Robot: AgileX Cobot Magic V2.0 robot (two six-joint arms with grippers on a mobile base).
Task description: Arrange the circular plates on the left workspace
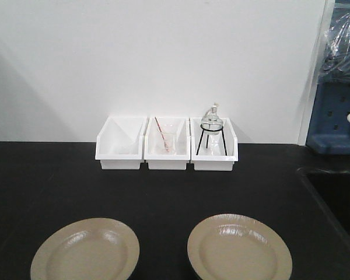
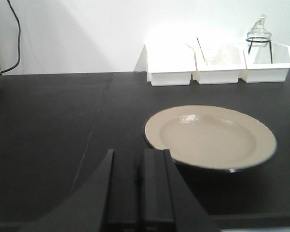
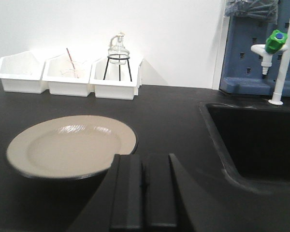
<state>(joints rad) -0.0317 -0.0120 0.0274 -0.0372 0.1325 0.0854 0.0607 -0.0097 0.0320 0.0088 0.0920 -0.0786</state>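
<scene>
Lighting was bright and even, with glare on the plates [image 1: 85, 254] [image 1: 239, 251] toward 12 o'clock, washed-out white bins [image 2: 171, 67], and soft focus throughout.

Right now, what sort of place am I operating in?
Probably a laboratory bench: a black countertop with a recessed sink, a green-capped tap beside it, and a glass flask on a tripod stand in one of the white bins along the wall.

The front view looks down across the countertop [image 1: 163, 192] toward the white bins [image 1: 166, 151]. The wrist views sit low and close, the left gripper [image 2: 139, 193] facing the left plate [image 2: 210, 137], the right gripper [image 3: 144, 193] the right plate [image 3: 71, 145] and sink [image 3: 256, 140]; all share the bins.
</scene>
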